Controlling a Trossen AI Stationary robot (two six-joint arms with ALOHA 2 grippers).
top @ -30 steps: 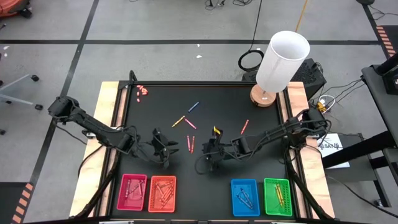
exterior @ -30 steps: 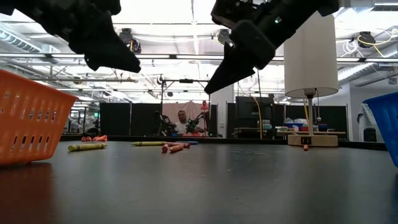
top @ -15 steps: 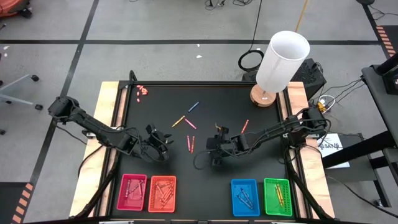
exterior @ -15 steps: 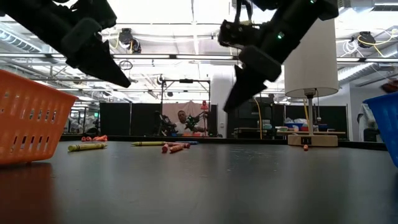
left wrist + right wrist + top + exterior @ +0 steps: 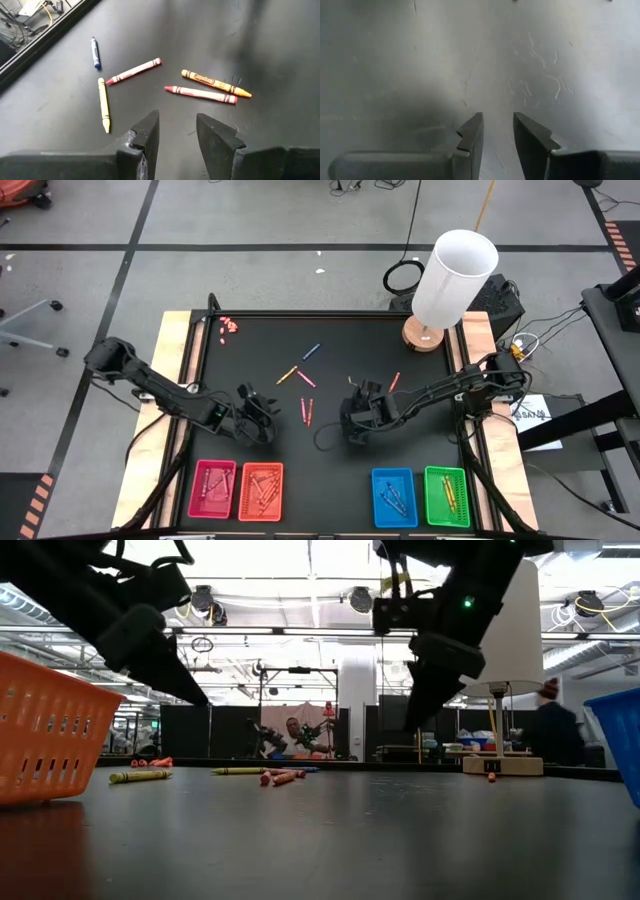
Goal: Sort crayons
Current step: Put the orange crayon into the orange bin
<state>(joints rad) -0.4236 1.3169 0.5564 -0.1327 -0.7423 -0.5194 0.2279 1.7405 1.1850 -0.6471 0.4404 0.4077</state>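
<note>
Several crayons lie flat on the black table: a blue one (image 5: 312, 351), a yellow one (image 5: 287, 374), a red one (image 5: 306, 378), a pair (image 5: 306, 411) near the middle and a red one (image 5: 393, 382) at the right. In the left wrist view they show as blue (image 5: 94, 52), red (image 5: 133, 71), yellow (image 5: 103, 104), orange (image 5: 215, 83) and red (image 5: 200, 94). My left gripper (image 5: 266, 410) (image 5: 177, 125) is open and empty, above the table just left of the pair. My right gripper (image 5: 352, 420) (image 5: 497, 127) is open and empty over bare table.
Four trays stand along the near edge: pink (image 5: 213, 488), orange (image 5: 261, 490), blue (image 5: 394, 496), green (image 5: 446, 496), each with crayons inside. A white lamp (image 5: 452, 278) stands at the far right corner. Small pink-red bits (image 5: 229, 326) lie at the far left.
My right gripper has moved toward the table's right edge and a little toward the far edge, turning as it went, and stays open and empty. The crayons on the table have not moved.
</note>
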